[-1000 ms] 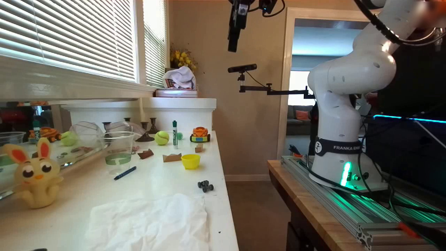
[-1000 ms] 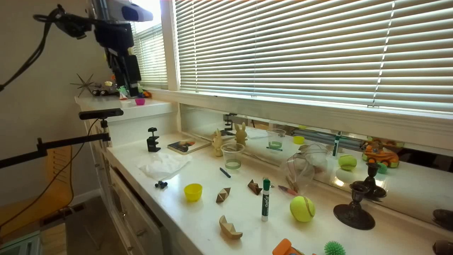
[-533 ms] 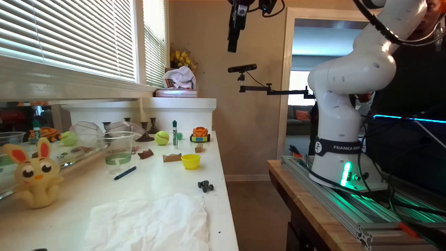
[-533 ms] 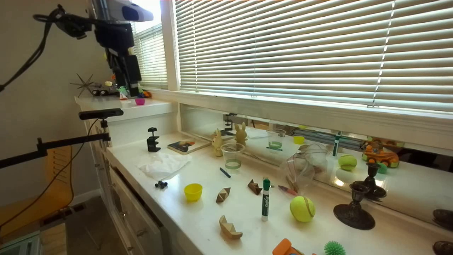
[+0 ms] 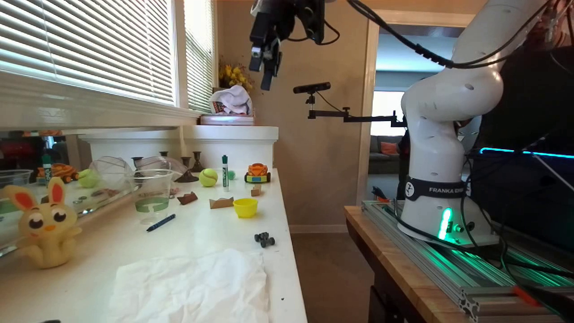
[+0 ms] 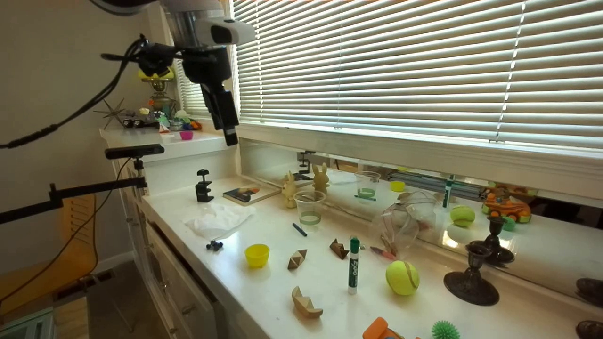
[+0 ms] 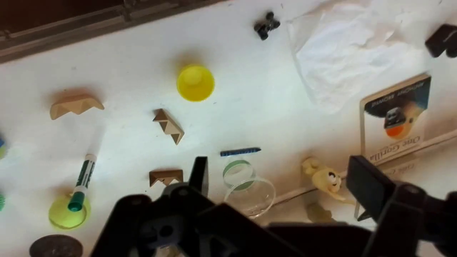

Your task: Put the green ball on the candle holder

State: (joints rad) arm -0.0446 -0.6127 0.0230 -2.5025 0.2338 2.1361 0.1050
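Note:
The green ball is most likely the yellow-green tennis ball [image 5: 208, 177] with a pale seam, resting on the white counter. It also shows in an exterior view [image 6: 402, 278] and the wrist view [image 7: 67, 216]. A short dark candle holder [image 6: 471, 278] with a round base stands beside it, apart. In the wrist view only its dark round base [image 7: 55, 246] shows at the lower left edge. A second dark holder [image 6: 591, 329] is cut off at the edge. My gripper [image 7: 282, 182] is open and empty, high above the counter, well away from the ball. It shows in both exterior views [image 5: 262, 76] [image 6: 231, 136].
A green marker [image 6: 353, 266] stands upright near the ball. A spiky green ball [image 6: 445, 329] and orange toy car [image 5: 258, 173] are close by. A clear cup [image 6: 310, 207], rabbit figure [image 5: 48, 224], yellow cup [image 6: 257, 255] and paper [image 5: 193, 287] share the counter. A mirror backs it.
The arm was still between the earlier frames. Now my gripper has moved over toward the window side and lower, and has turned so both fingers show. The objects have not moved.

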